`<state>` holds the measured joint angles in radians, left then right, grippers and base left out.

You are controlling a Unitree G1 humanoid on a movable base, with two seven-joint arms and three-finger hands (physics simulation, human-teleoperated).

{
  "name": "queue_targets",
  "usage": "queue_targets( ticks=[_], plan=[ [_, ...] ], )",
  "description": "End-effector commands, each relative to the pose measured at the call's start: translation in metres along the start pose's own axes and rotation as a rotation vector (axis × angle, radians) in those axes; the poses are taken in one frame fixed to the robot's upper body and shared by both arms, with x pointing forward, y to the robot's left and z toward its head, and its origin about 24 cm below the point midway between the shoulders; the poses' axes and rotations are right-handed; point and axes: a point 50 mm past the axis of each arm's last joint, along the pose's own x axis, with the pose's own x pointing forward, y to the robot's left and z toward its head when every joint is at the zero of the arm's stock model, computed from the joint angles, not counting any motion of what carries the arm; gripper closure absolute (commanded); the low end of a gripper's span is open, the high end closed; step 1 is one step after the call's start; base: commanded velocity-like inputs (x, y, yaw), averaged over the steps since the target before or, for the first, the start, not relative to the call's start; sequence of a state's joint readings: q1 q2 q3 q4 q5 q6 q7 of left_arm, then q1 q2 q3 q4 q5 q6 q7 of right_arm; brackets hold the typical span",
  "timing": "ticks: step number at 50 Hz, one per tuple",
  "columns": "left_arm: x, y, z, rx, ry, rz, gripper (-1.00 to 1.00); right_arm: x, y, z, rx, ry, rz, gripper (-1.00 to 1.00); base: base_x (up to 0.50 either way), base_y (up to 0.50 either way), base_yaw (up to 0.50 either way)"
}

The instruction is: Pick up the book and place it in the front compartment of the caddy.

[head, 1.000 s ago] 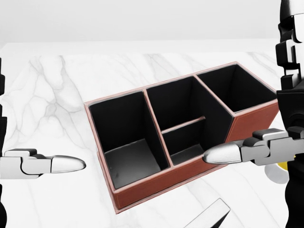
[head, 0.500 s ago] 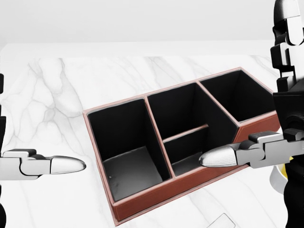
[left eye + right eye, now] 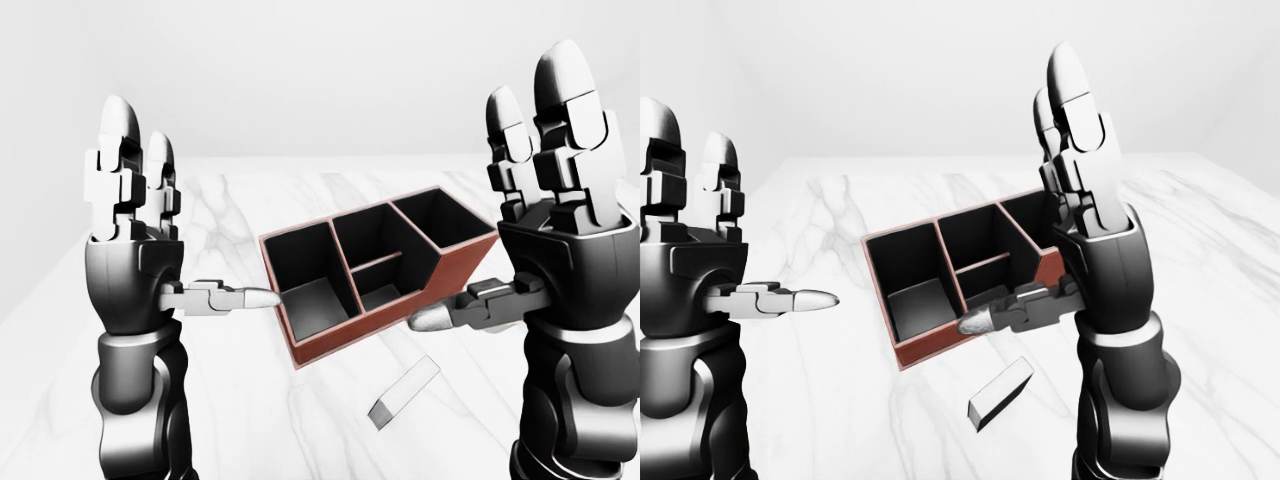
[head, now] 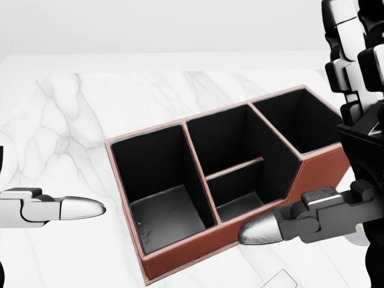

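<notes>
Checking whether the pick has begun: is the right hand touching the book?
Apart. In the right-eye view the book stands upright on the marble table, with bare table showing between it and the open right hand raised above it.

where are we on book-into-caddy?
Done: nothing. The book stands upright on the marble table, below the caddy in the left-eye view; every compartment looks empty. In hand: nothing; left hand and right hand are raised, fingers open. Left: the grasp, lift and placement.
</notes>
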<state>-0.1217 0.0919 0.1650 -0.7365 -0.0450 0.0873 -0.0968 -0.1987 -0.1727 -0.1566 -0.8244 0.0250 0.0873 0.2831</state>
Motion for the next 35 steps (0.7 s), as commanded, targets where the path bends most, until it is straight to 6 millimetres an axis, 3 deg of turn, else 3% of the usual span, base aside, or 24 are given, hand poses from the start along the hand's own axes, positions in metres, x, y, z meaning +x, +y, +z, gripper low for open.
queue_targets(
  ticks=[1, 35],
  plan=[
    [0.0, 0.0, 0.0, 0.0, 0.001, -0.001, -1.0, -0.001, 0.007, 0.013, -0.118, -0.024, 0.082, -1.0, 0.0, 0.0, 0.0],
    [0.0, -0.001, -0.002, -0.003, 0.008, -0.005, -1.0, -0.013, 0.023, 0.033, -0.38, 0.012, 0.27, -1.0, 0.04, 0.0, 0.0]
  ],
)
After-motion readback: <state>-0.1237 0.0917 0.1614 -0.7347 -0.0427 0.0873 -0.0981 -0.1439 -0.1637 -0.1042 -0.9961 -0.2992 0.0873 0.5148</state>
